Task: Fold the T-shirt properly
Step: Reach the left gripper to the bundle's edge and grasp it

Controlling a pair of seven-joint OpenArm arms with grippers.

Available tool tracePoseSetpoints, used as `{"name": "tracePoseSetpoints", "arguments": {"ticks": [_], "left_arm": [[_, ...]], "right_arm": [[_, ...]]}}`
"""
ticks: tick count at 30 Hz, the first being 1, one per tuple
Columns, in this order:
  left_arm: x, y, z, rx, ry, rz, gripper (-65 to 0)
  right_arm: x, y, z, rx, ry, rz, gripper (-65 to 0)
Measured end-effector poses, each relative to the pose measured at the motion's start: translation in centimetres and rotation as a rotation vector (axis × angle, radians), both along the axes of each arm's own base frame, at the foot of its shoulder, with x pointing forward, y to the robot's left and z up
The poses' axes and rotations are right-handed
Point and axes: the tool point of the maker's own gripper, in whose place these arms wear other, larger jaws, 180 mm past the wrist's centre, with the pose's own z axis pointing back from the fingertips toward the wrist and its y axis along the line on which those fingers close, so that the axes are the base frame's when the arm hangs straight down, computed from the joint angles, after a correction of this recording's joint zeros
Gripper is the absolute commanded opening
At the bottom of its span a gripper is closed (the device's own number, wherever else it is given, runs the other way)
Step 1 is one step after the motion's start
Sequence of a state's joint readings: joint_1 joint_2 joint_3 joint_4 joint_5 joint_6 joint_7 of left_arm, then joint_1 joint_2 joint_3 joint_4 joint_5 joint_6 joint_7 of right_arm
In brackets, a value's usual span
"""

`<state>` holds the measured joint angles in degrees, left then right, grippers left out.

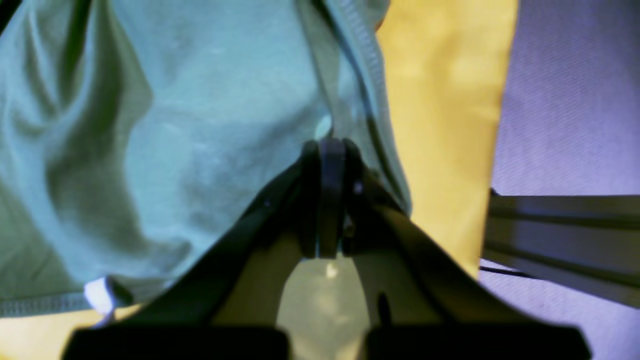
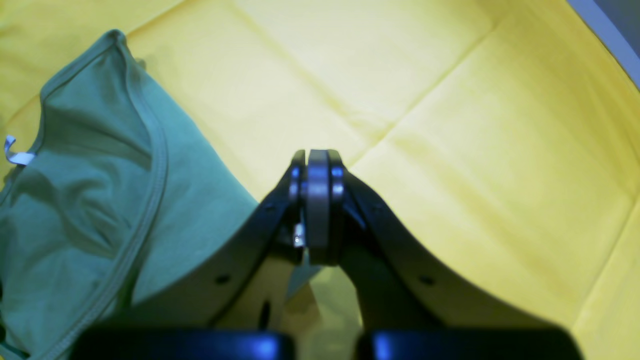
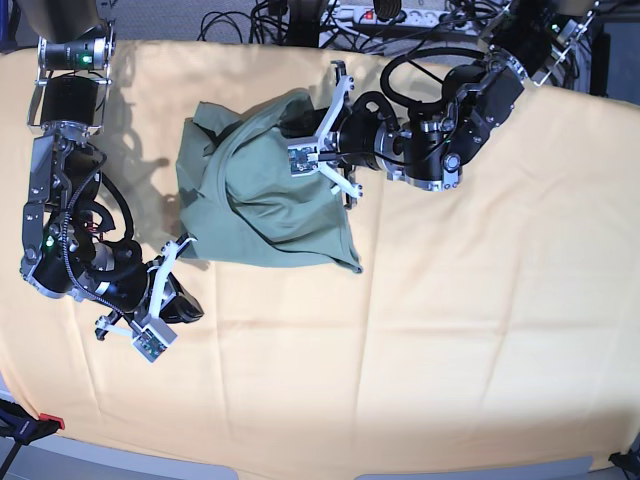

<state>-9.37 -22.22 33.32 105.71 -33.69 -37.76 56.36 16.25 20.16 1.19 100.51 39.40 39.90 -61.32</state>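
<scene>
The T-shirt (image 3: 262, 190) sits bunched in a rumpled green heap on the yellow-orange cloth (image 3: 450, 330) covering your counter, toward the far side and a little to the base view's left of centre. Hem and sleeve seams show along its edges; a small white tag (image 1: 97, 295) pokes out at one seam in your left wrist view.

Your left claw (image 1: 327, 150) is clenched well above the T-shirt, jaws pressed together with no fabric pinched at the tips (in the base view that arm reaches in from the far right, its claw at the heap's upper right edge). The cloth lies loose beneath the claw.

Your right claw (image 2: 316, 160) is clenched too, jaws fully together, over bare yellow cloth with creases running across it. The T-shirt lies just beside it in the right wrist view; whether it touches the fabric, you cannot tell. In the base view it sits near the heap's lower left corner.
</scene>
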Motion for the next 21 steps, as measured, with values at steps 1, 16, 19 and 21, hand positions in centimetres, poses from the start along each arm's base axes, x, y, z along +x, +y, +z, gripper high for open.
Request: {"name": "tracePoseSetpoints", "arguments": {"ticks": [1,16,19,21], "left_arm": [[0.0,-0.01,0.01,0.0,0.0,0.0,-65.0],[0.39,0.14,-0.17,0.012,0.003,0.033,-65.0],[0.3,0.11,-0.12,0.009,0.004,0.025,-65.0],[0.47,0.04,0.15,0.003,0.004,0.023,-65.0]], "right_arm": [[0.0,0.0,-0.01,0.0,0.0,0.0,-65.0],[0.0,0.0,0.0,0.0,0.0,0.0,-65.0],[0.0,0.0,0.0,0.0,0.0,0.0,-65.0],[0.0,0.01,0.0,0.0,0.0,0.0,-65.0]]}}
